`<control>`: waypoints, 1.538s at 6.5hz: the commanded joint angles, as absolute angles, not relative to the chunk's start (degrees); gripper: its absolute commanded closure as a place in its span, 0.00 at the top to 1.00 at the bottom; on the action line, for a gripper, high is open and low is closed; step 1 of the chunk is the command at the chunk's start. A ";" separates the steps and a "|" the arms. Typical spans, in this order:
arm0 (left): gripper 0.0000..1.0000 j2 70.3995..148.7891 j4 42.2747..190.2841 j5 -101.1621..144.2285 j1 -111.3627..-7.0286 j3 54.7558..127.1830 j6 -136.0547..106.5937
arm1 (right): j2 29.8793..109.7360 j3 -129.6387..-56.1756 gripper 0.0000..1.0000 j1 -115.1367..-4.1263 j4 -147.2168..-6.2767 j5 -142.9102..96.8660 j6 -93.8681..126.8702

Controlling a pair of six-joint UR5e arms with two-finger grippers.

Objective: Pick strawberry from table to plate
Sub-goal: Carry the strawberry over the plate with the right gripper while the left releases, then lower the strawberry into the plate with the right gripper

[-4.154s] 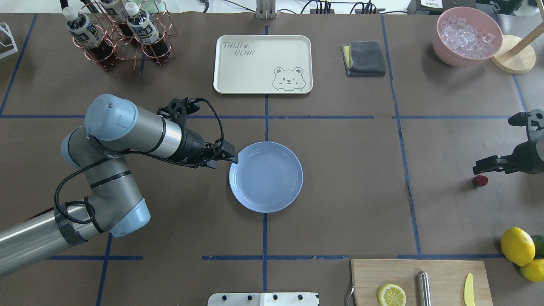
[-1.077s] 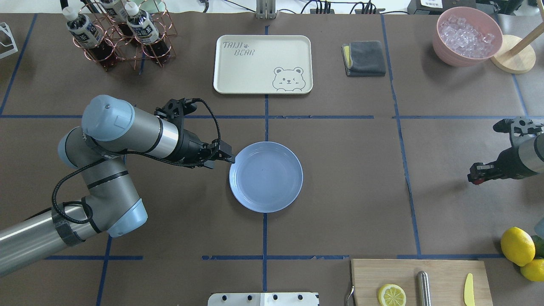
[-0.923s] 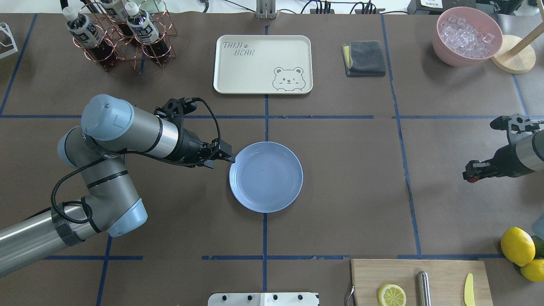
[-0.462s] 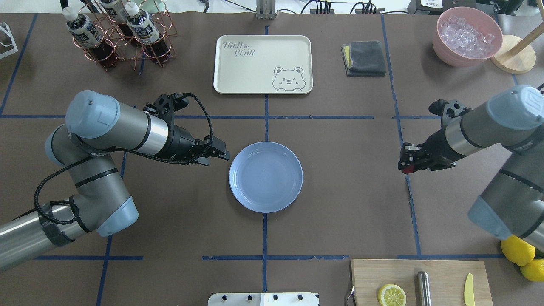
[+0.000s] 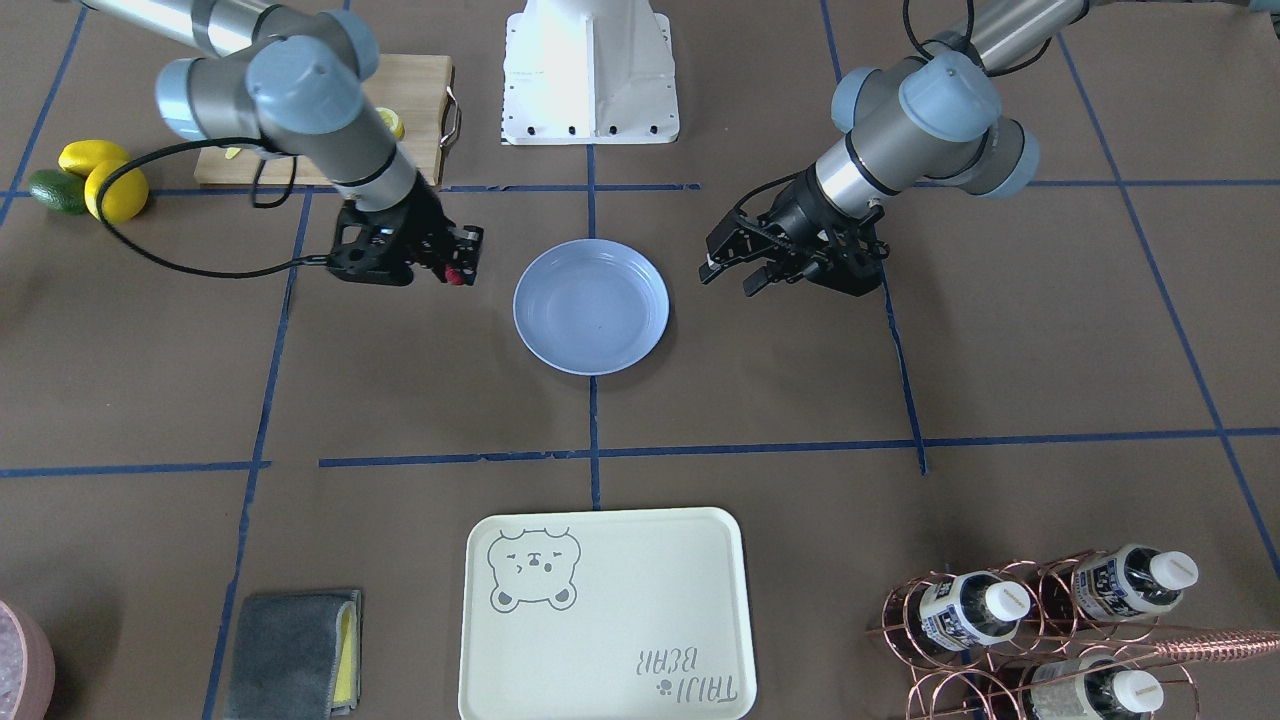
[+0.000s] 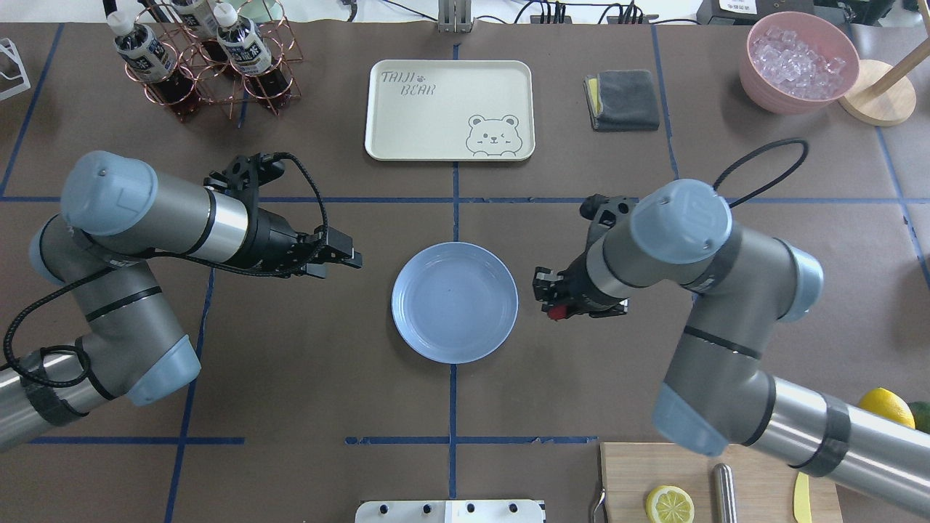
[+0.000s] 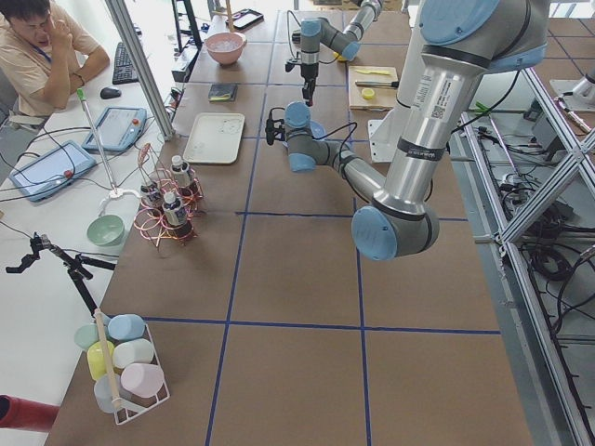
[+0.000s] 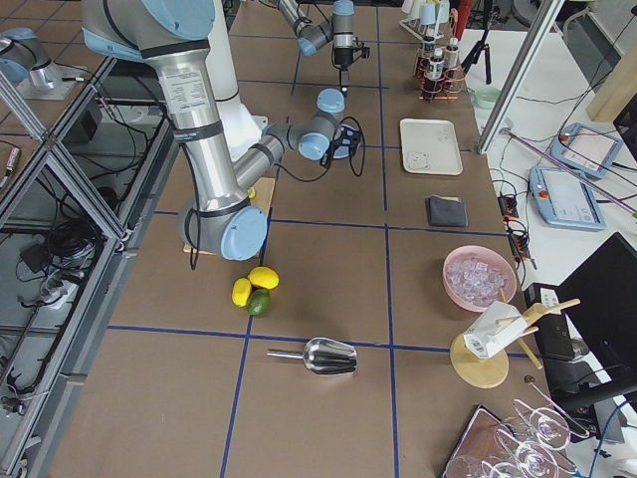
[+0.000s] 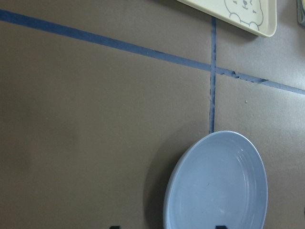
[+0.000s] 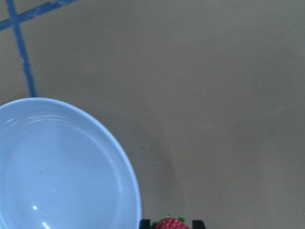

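Observation:
The strawberry (image 6: 556,314), small and red with a green cap, is pinched in my right gripper (image 6: 552,309), which is shut on it just off the right rim of the plate (image 6: 455,302). In the right wrist view the strawberry (image 10: 170,223) peeks up between the two fingertips, beside the plate (image 10: 57,167). The light-blue plate holds nothing. My left gripper (image 6: 345,261) hovers open a short way left of the plate, nothing between its fingers. From the front the right gripper (image 5: 458,268) and left gripper (image 5: 728,272) flank the plate (image 5: 590,305).
A cream bear tray (image 6: 449,109) lies behind the plate, a bottle rack (image 6: 203,58) at far left, a grey cloth (image 6: 623,99) and a pink bowl of ice (image 6: 799,62) at far right. A cutting board (image 6: 632,472) and lemons (image 6: 886,407) sit near right. A person (image 7: 37,56) sits beside the table.
My right gripper closed on the strawberry on the right part of the table and carried it left to the plate's rim. The left gripper drew back left, away from the plate.

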State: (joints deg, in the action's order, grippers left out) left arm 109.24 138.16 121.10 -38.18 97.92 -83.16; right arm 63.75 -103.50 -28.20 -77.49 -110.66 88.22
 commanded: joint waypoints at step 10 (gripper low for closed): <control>0.73 102.13 138.16 121.03 -40.61 102.57 -83.15 | 45.79 -84.74 0.00 -24.43 -80.86 -103.89 92.02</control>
